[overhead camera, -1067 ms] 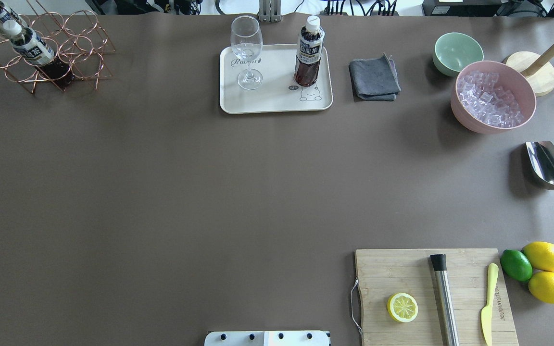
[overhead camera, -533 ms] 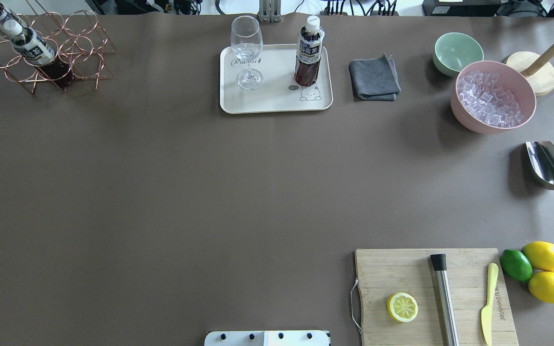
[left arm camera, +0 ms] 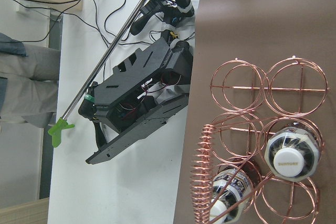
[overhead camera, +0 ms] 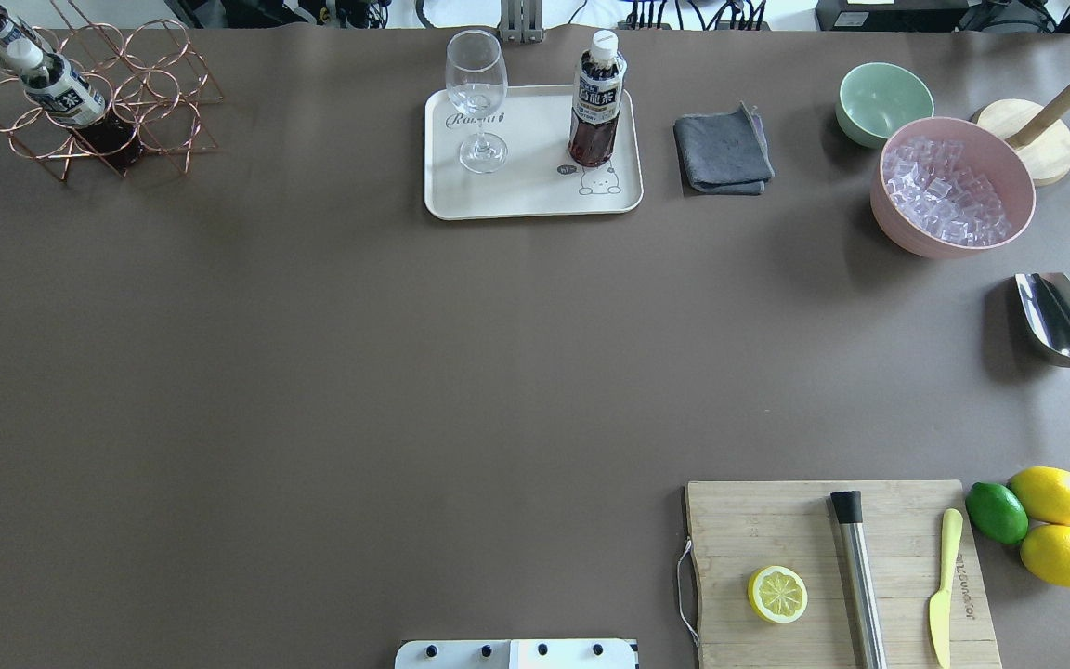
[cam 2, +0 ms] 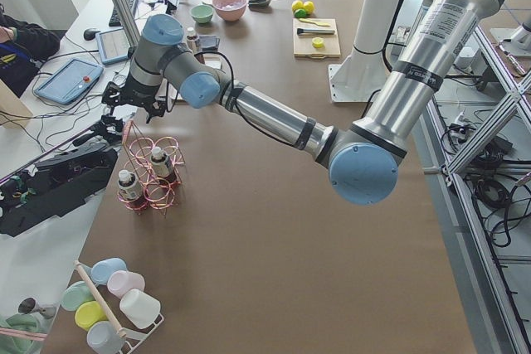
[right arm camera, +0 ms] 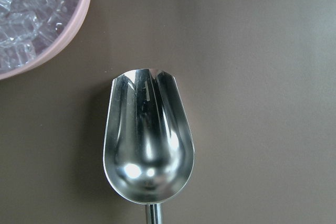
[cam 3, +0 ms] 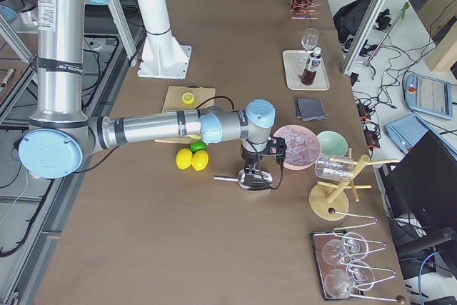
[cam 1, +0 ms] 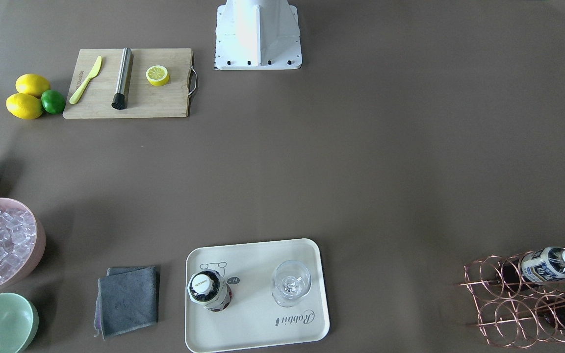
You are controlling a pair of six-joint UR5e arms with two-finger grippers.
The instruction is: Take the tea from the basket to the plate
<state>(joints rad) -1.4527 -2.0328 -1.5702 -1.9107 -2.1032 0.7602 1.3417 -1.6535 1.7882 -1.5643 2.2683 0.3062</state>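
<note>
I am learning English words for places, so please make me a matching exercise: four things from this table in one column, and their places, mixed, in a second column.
Things
1. upright tea bottle
2. lemon half
3. ice cubes
4. two upright tea bottles

Places
A. in the pink bowl
B. on the cutting board
C. on the plate
D. in the basket

Pairs: 1-C, 2-B, 3-A, 4-D.

Silver tube arms with pale blue joint caps, white base.
</note>
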